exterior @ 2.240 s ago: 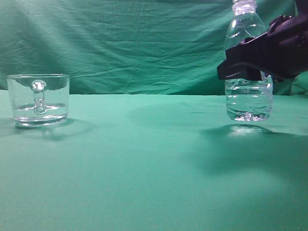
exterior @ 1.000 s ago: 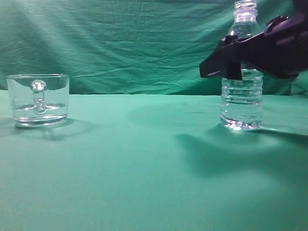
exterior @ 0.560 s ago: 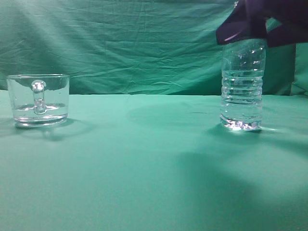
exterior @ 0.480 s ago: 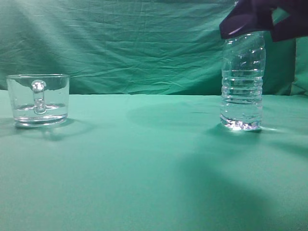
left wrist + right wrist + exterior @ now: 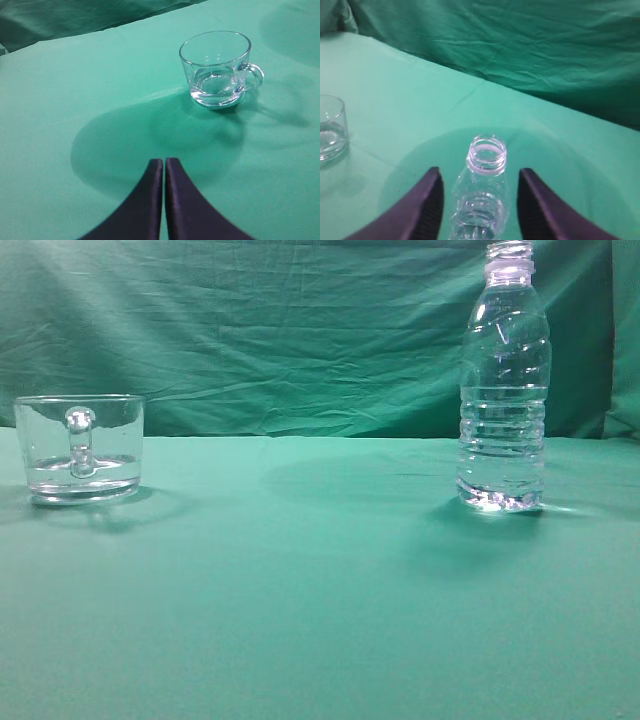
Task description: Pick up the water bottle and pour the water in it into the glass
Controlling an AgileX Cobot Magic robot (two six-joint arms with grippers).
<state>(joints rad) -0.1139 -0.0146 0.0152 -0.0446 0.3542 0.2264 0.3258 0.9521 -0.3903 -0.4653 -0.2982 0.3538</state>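
Note:
The water bottle [image 5: 503, 390] stands upright on the green cloth at the right, uncapped, with water [image 5: 503, 445] up to about its ribbed part. It also shows in the right wrist view [image 5: 485, 190], seen from above between the two fingers of my right gripper [image 5: 480, 182], which is open and does not touch it. The glass [image 5: 82, 447] stands at the far left with a little water in its bottom. In the left wrist view the glass [image 5: 218, 67] is ahead and to the right of my left gripper [image 5: 164, 162], which is shut and empty. Neither gripper shows in the exterior view.
A green cloth [image 5: 300, 580] covers the table and a wrinkled green backdrop [image 5: 280, 330] hangs behind it. The glass edge also shows at the left of the right wrist view [image 5: 330, 127].
My right gripper set the bottle down on the cloth, let go of it and rose out of the exterior view. The glass has not moved.

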